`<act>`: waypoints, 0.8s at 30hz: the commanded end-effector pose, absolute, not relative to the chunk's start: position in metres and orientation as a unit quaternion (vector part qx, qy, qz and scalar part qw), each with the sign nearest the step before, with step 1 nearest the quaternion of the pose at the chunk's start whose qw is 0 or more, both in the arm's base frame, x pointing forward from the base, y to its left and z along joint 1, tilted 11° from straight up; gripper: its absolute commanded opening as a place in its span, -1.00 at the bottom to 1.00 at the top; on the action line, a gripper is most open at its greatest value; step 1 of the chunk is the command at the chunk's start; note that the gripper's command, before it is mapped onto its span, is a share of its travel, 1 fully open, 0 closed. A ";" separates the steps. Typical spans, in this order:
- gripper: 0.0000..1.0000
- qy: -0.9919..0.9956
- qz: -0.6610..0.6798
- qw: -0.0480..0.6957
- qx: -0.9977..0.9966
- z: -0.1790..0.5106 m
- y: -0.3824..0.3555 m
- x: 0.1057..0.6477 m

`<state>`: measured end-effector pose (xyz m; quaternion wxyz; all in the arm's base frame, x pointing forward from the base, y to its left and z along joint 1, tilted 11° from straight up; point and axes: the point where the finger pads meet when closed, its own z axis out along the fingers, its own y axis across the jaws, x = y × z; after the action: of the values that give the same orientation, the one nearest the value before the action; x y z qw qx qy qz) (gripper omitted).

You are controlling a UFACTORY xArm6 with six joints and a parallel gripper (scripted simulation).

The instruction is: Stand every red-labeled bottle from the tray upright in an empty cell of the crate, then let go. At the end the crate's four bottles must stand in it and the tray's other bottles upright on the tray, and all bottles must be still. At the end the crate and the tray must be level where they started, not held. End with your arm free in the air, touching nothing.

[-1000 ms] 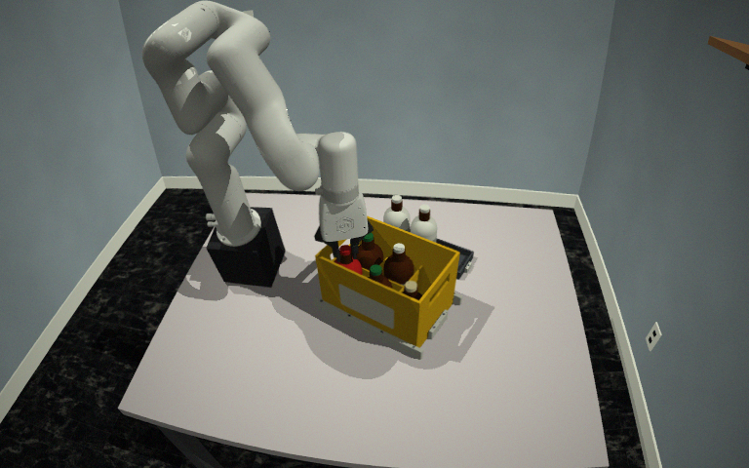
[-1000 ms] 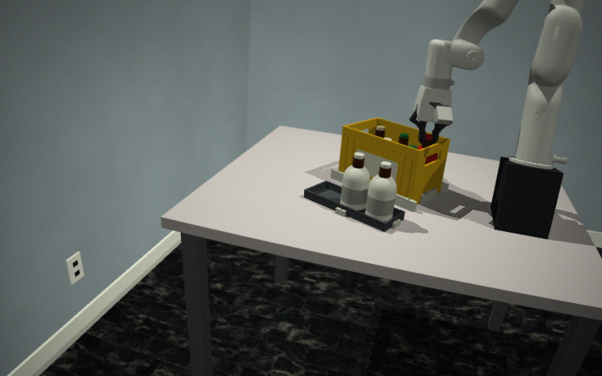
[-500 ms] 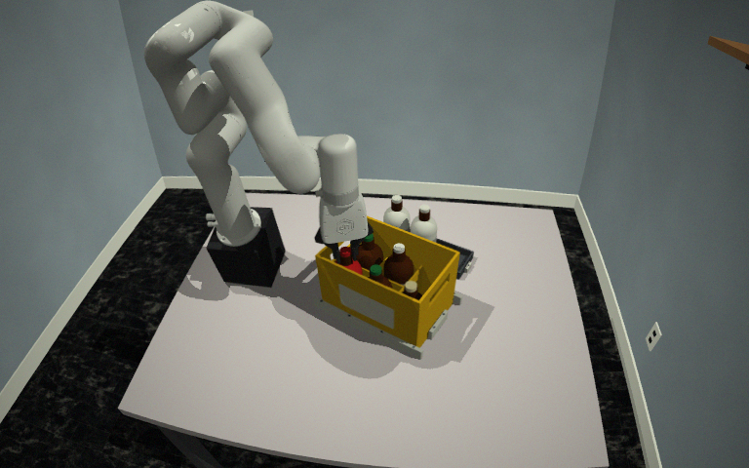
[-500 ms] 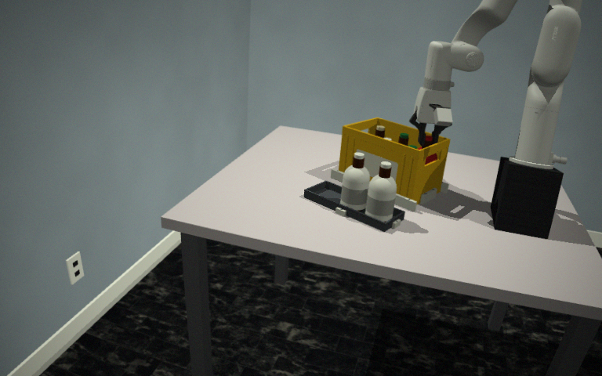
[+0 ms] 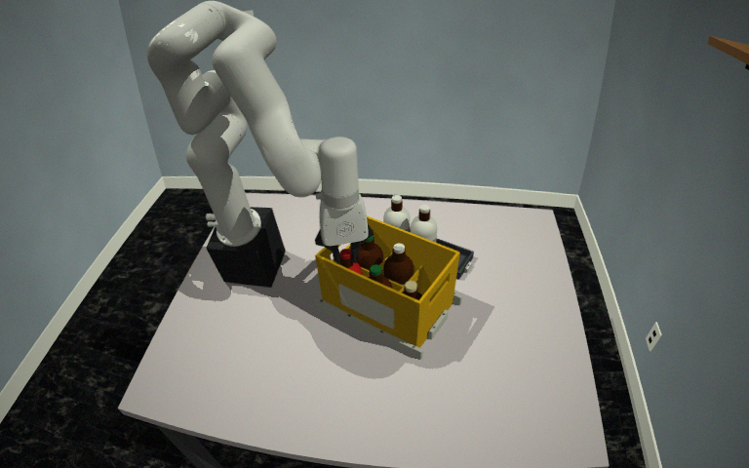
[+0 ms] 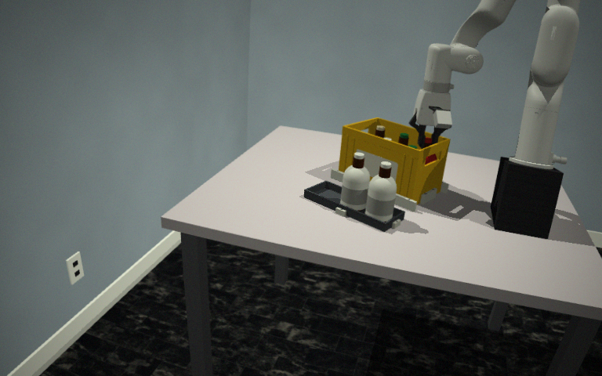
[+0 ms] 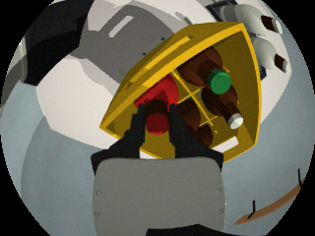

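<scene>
The pincer (image 7: pixel 157 121) is clamped on the neck of the red-capped bottle (image 7: pixel 157 100), partly closed, inside the yellow crate's (image 5: pixel 380 308) cell nearest the arm's base, mid-bench. Right of it, toward the far edge, the tray (image 6: pixel 326 195) holds two white bottles (image 6: pixel 355 186) upright.
</scene>
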<state>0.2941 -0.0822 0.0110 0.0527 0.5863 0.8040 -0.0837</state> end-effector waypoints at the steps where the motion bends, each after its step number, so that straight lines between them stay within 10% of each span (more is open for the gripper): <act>1: -1.00 0.804 -0.083 0.054 0.586 0.011 -0.083 0.296; 24: -1.00 0.804 -0.083 0.054 0.586 0.006 -0.084 0.296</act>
<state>0.2942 -0.0834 0.0053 0.0529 0.5863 0.8040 -0.0837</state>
